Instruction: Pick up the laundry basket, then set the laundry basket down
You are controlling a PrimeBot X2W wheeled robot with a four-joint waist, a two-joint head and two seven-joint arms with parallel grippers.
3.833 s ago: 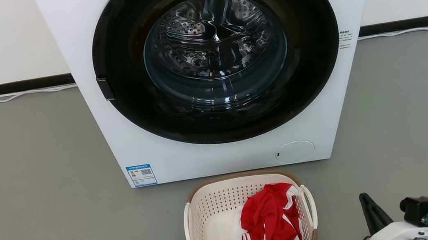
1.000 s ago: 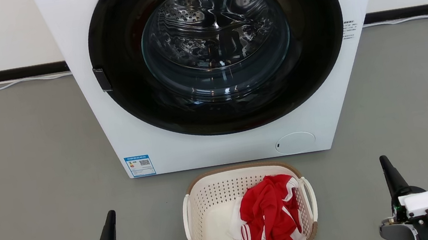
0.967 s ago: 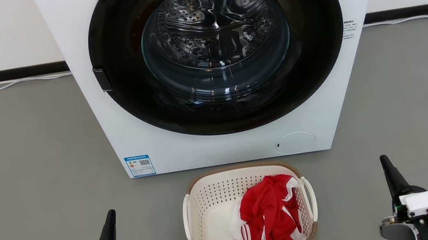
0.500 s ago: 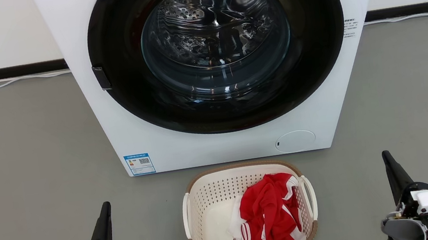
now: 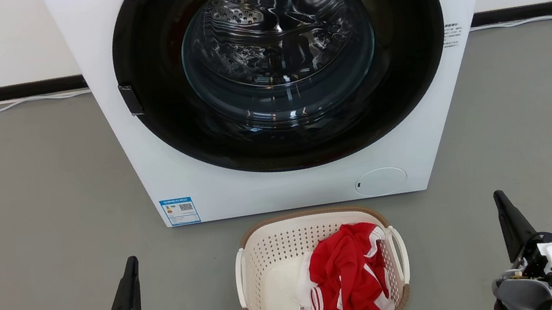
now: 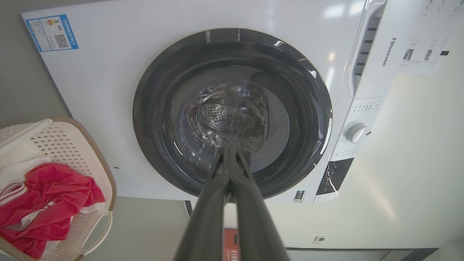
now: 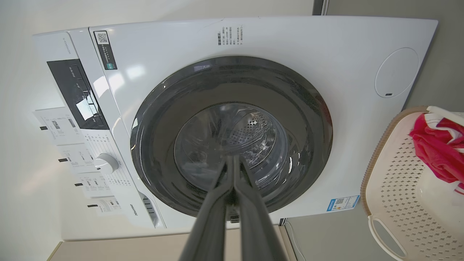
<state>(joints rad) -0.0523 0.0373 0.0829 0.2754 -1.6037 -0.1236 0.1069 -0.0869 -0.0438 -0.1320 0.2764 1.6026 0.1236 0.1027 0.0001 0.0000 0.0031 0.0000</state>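
Observation:
The cream-white perforated laundry basket (image 5: 269,262) with its brown rim stands on the grey floor just before the washing machine, a red and white garment (image 5: 348,281) lying in its right half. It also appears at the left edge as the basket (image 6: 69,145) and at the right edge as the basket (image 7: 395,181). My left gripper (image 5: 131,262) hovers well to the basket's left, shut and holding nothing, its fingers (image 6: 228,159) pressed together. My right gripper (image 5: 498,196) stands well to the basket's right, also shut and holding nothing, fingers (image 7: 232,166) together. Neither touches the basket.
A white front-loading washing machine (image 5: 181,162) with a closed dark round door (image 5: 280,63) rises directly behind the basket. White cables (image 5: 8,105) run along the wall base. Open grey floor (image 5: 37,207) spreads on both sides.
Both grippers have drifted slightly outward, away from the basket. The head view has crept a little, so machine and basket sit marginally higher. The basket itself has not moved.

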